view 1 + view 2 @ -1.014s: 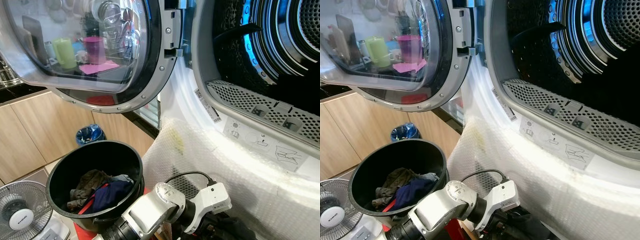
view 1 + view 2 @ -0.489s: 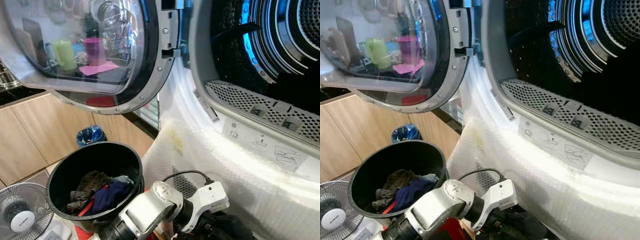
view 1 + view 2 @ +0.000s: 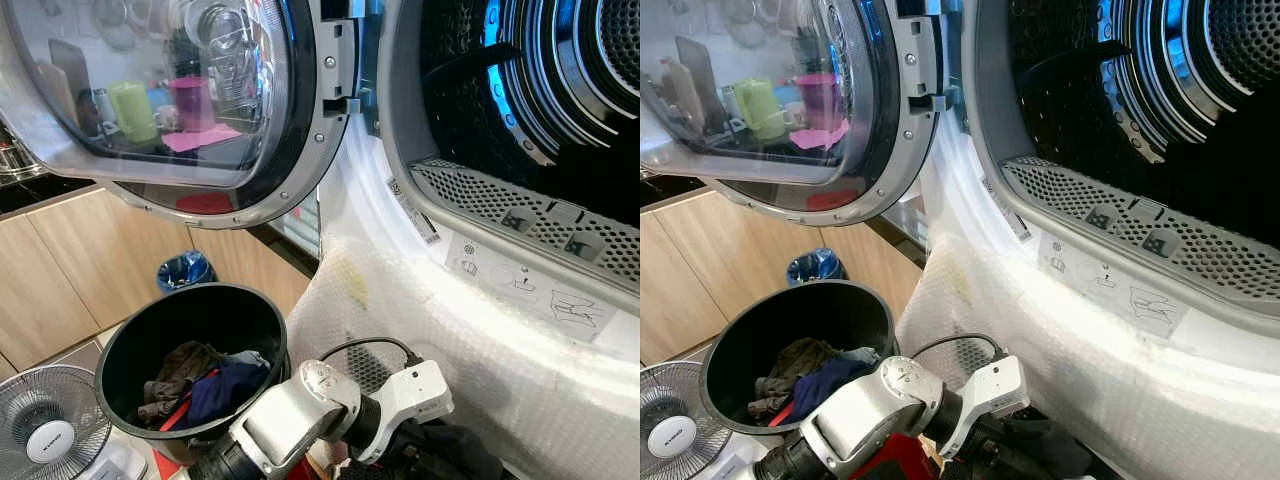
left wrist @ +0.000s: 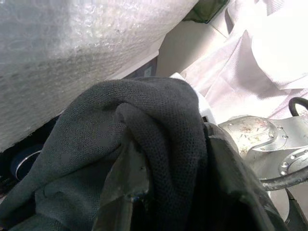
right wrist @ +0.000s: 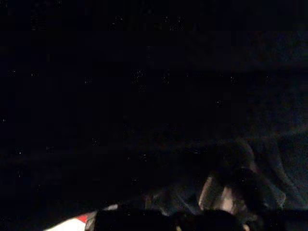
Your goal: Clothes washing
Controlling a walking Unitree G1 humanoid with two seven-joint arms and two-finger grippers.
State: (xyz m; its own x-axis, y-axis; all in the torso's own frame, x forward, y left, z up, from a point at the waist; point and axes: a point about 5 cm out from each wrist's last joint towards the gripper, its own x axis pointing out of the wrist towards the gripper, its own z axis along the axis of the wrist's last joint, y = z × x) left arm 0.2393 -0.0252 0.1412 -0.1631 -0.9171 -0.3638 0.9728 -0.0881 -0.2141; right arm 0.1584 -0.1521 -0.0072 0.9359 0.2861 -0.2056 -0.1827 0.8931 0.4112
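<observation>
Dark grey knit garment (image 4: 144,144), thick and folded over itself, bunched low at the near edge below the bubble-wrapped washer front (image 3: 480,340), draped across the left end effector (image 4: 168,211), which appears clamped on it. Black bucket (image 3: 130,345) at near left holding more clothes (image 3: 205,380), olive, navy and red. Washer door (image 3: 200,110) open far left, drum (image 3: 540,80) far right; right end effector too dark to tell.

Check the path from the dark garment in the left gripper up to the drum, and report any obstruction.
Nothing visible blocks it. The door is swung open to the left, the drum mouth is open, and the dark garment hangs below the bubble-wrapped front.
</observation>
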